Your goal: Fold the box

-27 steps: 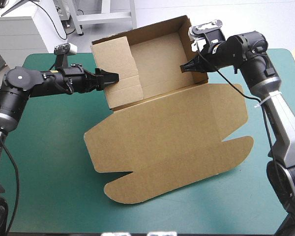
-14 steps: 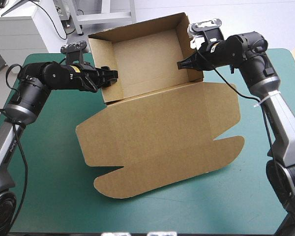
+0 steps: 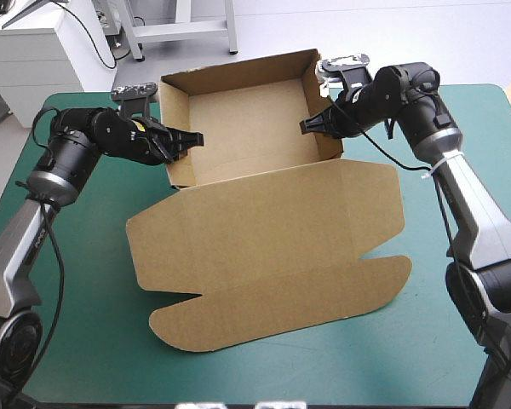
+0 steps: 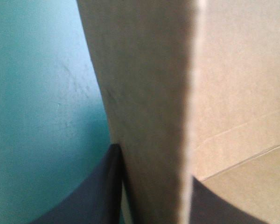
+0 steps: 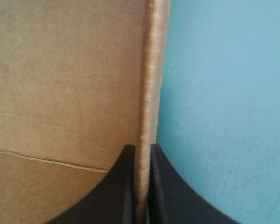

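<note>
Teal-green table [image 3: 94, 298]: box [image 3: 264, 239] walls up, lid flat; left fingers [image 4: 88, 200] closing on one wall, right fingers [image 5: 116, 186] clamped on the opposite wall.

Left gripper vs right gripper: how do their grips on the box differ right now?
Left gripper is still closing on the box's left side wall; right gripper pinches its right side wall. In the wrist views, the left gripper's fingers stand wider apart around a broad band of board; the right gripper's almost meet on a thin edge. Shared: both are on the box, one finger inside the wall, one outside.
</note>
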